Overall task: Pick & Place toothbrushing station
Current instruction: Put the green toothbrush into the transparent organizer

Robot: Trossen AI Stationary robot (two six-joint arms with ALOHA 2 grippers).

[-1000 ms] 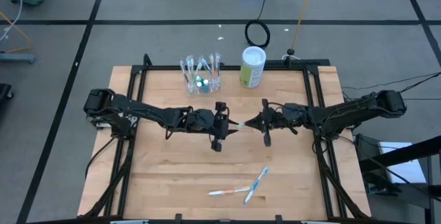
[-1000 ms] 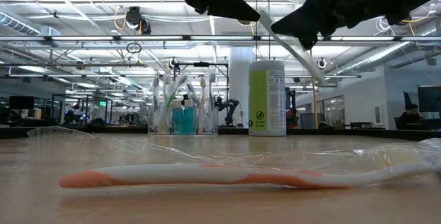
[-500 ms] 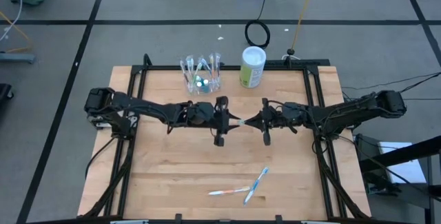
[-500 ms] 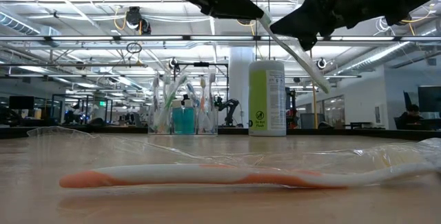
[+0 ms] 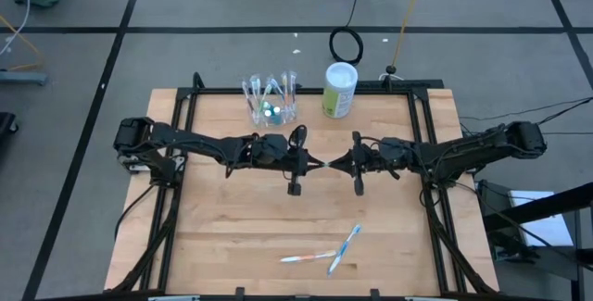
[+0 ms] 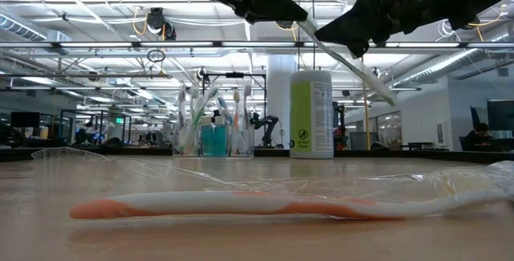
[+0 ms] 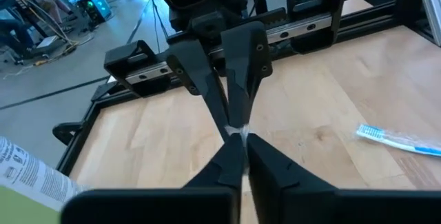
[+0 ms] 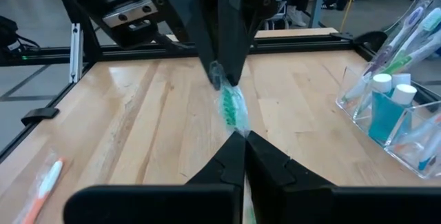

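A slim toothbrush with green bristles [image 8: 231, 110], in a clear wrapper, hangs in the air over the table's middle between my two grippers. My left gripper [image 5: 311, 162] is shut on its head end. My right gripper [image 5: 335, 164] faces it and is shut on the brush a little behind the bristles. In the low view the handle [image 6: 365, 72] slants down past my right gripper. The toothbrushing station [image 5: 271, 105], a clear holder with several brushes and blue tubes, stands on its base at the table's far side. My left gripper pinches the tip of the toothbrush's head end [image 8: 215, 72] between its two fingers, only at their free ends. The fingers come level from the table's left, along the brush. My right gripper pinches the toothbrush just behind the green bristles [image 8: 235, 129] between its two fingers, coming level from the table's right. The handle runs back under the gripper and slants down, its free end [image 6: 392, 99] clear of the table.
A white-and-green canister [image 5: 340, 90] stands right of the station. Two wrapped toothbrushes, one blue [image 5: 345, 244] and one orange [image 5: 306, 258], lie near the table's near edge; the orange one [image 6: 241, 206] lies close to the low camera. Black rails frame the table.
My left gripper has closed on the toothbrush's head end. The handle's free end has swung farther out toward the table's right, so the brush now lies flatter.
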